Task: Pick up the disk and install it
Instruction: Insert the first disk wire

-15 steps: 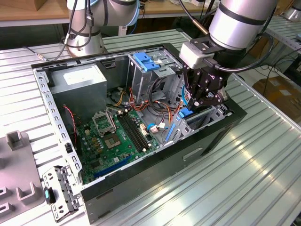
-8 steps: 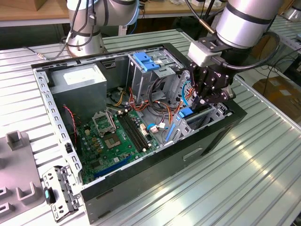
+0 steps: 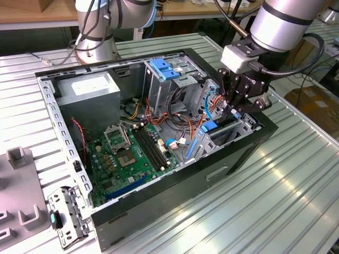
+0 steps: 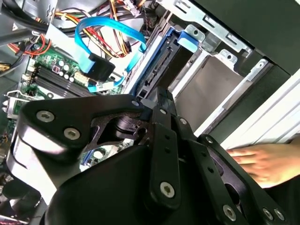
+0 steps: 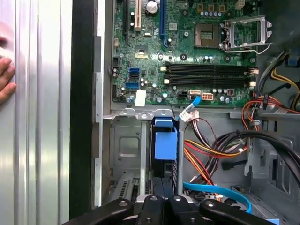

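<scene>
So the pick-up half looks done to me: the disk (image 3: 214, 128) isn't lying out on the worktop (image 3: 280, 201) anywhere, it's standing on edge down in the metal drive cage (image 3: 242, 128) at the exterior view's right end of the open PC case (image 3: 175, 185). In the first wrist view you look straight down onto its blue bracket (image 5: 165, 140), which sits in one slot of the cage, with an empty slot (image 5: 124, 145) just beside it on the side toward the case wall. The claw (image 3: 233, 112) hangs right over the top edge of the disk, touching it or very nearly. It's shut, not clamped on the drive, but honestly I cannot tell whether it's just resting against it or slightly apart, because its own black body blocks the contact spot in both wrist views. What's left, as far as I can judge, is only the tail end of the install. The drive looks mostly down in the slot, but I can't say if the bracket has clicked fully home. The blue data cable (image 4: 93, 44) loops over the motherboard (image 3: 132, 153) near the drive, and its dark plug (image 4: 101, 70) looks loose and apart from the disk, so nothing seems connected there. Also, a person's hand (image 4: 262, 159) is resting on the worktop just outside the case wall, near the cage.
</scene>
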You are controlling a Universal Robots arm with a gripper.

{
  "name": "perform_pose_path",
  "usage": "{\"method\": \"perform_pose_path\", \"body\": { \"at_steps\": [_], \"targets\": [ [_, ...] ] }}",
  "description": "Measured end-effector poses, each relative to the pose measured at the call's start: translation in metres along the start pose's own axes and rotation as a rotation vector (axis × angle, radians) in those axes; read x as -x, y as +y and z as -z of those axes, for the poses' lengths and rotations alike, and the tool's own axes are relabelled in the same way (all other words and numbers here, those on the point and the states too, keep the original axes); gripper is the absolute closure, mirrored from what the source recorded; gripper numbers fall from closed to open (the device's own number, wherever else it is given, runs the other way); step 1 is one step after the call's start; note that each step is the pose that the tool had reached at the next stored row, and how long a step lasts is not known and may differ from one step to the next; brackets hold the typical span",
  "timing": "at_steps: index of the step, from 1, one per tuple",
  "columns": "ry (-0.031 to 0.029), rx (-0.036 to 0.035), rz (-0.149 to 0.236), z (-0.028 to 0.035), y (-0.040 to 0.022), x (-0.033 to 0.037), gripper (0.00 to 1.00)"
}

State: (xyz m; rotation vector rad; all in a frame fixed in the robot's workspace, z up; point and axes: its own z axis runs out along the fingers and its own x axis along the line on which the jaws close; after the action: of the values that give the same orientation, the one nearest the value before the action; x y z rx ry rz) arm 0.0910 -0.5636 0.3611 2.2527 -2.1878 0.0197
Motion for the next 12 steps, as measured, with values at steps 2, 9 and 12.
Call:
{"method": "perform_pose_path", "body": {
  "at_steps": [2,9,12],
  "targets": [
    [-0.0001,0.0010,0.005,0.0019,-0.0001,0.0000,0.89],
    [-0.0002,0.0011,0.030,0.0022,-0.0047,0.0004,0.89],
    [-0.0003,0.0009,0.043,0.0015,-0.0167,0.0020,0.89]
  ]
}}
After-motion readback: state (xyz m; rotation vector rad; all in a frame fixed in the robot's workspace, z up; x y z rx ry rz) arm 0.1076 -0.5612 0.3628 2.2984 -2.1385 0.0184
